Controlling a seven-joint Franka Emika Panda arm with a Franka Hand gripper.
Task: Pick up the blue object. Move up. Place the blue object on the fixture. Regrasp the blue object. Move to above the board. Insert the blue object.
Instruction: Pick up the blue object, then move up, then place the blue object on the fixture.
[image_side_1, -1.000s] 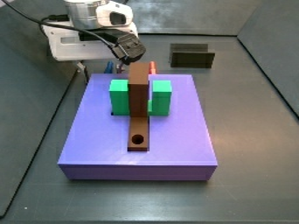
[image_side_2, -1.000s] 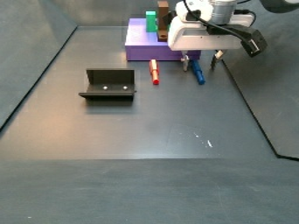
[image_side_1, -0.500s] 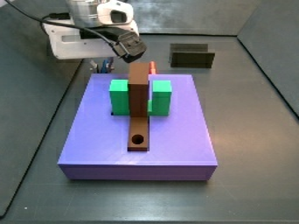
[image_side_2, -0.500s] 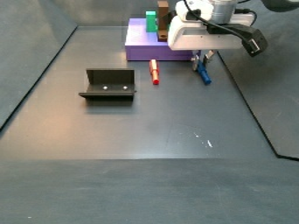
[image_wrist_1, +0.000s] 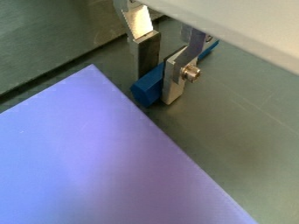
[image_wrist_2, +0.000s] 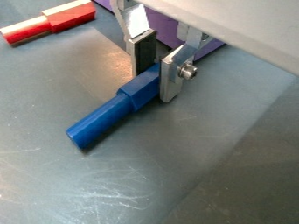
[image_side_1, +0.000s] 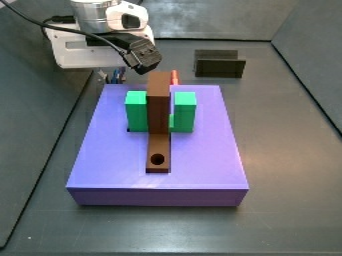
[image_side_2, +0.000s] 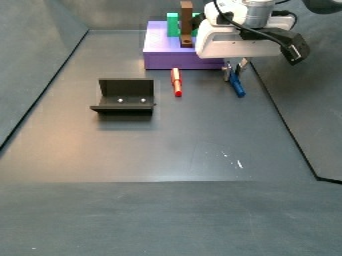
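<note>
Your hand (image_wrist_2: 156, 70), beside the board (image_wrist_1: 93, 157), is closed on the blue object's (image_wrist_2: 111, 115) end so it can lift cleanly off the bench (image_wrist_2: 211, 166).

The blue object (image_wrist_2: 114, 116) lies flat between the end effector (image_wrist_2: 156, 72) fingers beside the board (image_side_2: 168, 52).

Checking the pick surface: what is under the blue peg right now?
The blue object lies flat on the bare grey floor beside the board. The gripper straddles one end; the floor beneath that end is hidden by the fingers.
</note>
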